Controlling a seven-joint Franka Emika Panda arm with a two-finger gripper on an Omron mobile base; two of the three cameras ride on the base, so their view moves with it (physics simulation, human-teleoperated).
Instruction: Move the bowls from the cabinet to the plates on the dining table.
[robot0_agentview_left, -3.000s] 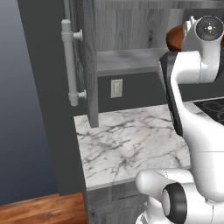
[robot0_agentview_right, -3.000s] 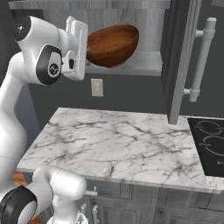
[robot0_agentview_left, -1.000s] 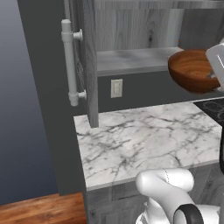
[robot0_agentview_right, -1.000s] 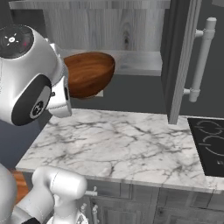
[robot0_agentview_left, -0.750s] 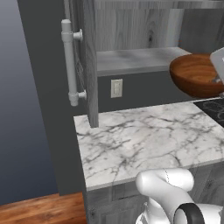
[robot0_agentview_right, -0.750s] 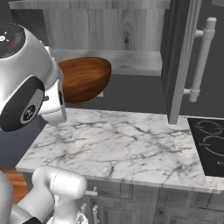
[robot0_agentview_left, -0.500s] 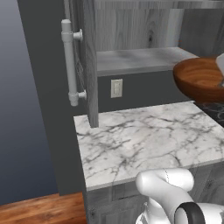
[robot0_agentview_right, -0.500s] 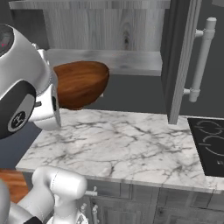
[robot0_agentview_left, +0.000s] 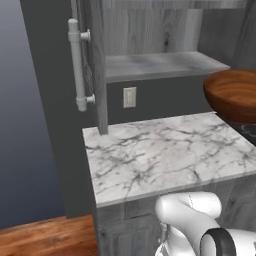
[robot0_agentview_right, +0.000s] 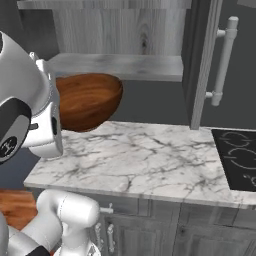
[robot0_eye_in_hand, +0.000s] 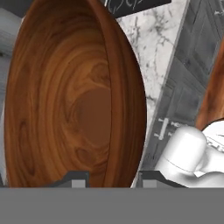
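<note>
A deep, glossy reddish-brown wooden bowl (robot0_eye_in_hand: 74, 96) is held by its rim, with my gripper (robot0_eye_in_hand: 111, 179) shut on it, one fingertip inside the wall and one outside. The bowl (robot0_agentview_left: 232, 95) hangs in the air above the marble counter, at the right edge of the left base view. In the right base view the bowl (robot0_agentview_right: 87, 100) sits just beside my white hand. Behind it stands the grey woodgrain cabinet (robot0_agentview_left: 155, 65) with its doors open. The plates and the dining table are out of view.
A small marble counter (robot0_agentview_left: 160, 155) lies below the bowl, with a black stove (robot0_agentview_right: 237, 157) at its right end. The open cabinet doors (robot0_agentview_left: 92, 65) (robot0_agentview_right: 205, 60) stick out with long silver handles. A wall outlet (robot0_agentview_left: 129, 97) sits under the shelf. Wood floor (robot0_agentview_left: 45, 240) lies lower left.
The bowl has come out from the cabinet shelf and down toward the cameras, still gripped, drifting right in the left base view and left in the right one. The hand has swung with it.
</note>
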